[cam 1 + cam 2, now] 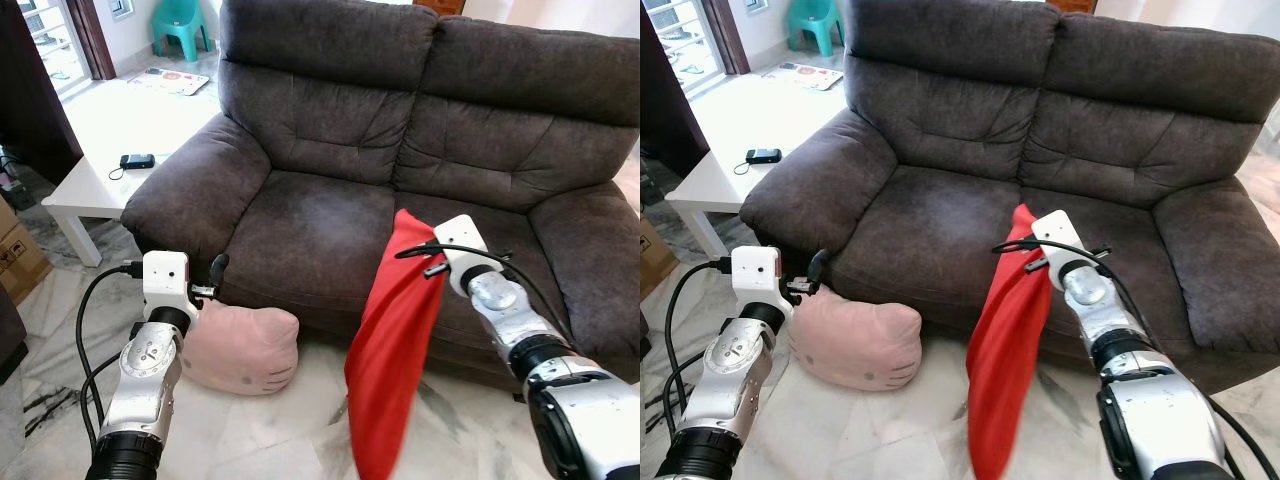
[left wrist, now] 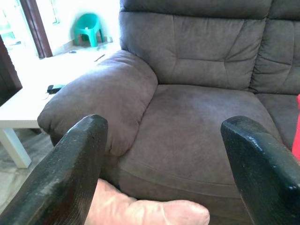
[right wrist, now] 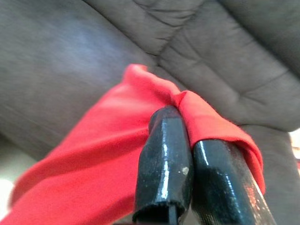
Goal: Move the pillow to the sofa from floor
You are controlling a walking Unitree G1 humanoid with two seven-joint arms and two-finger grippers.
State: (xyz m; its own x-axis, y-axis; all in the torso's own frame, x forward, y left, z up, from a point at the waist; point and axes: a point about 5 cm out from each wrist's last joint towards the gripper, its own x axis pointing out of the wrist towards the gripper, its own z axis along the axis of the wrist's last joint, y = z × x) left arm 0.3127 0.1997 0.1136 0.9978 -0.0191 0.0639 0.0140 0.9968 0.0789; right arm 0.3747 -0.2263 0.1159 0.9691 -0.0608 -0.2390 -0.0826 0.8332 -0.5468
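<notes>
Right gripper (image 3: 180, 140): its two black fingers are pressed tight together on a pinched fold at the top corner of the red cloth (image 1: 390, 350), in front of the sofa's seat edge.
Left gripper (image 2: 164, 164): its fingers are spread wide with nothing between them; it hovers at the foot of the sofa, just above the pink pillow (image 1: 245, 350).
Red cloth: it hangs slack and long from that one pinched corner, off the floor, its top level with the sofa seat and its tail drooping below the seat front. Not yet on the cushion.
Pink pillow: it lies on the floor against the sofa's base, below the left armrest.
How the red cloth handles, as I judge it: very light and limp, so it will swing and fold as the arm moves. The cloth looks smooth, and a thin fold could slip from the fingers.
Where to hold: the corner pinch works for a lift; a fuller bunch of fabric would be safer.
How the pink pillow handles: plump, soft, squashy; a grip across a bulging edge or ear should bite well.
Sofa (image 1: 330, 220): dark, deep-cushioned, with a broad seat ready to take both.
</notes>
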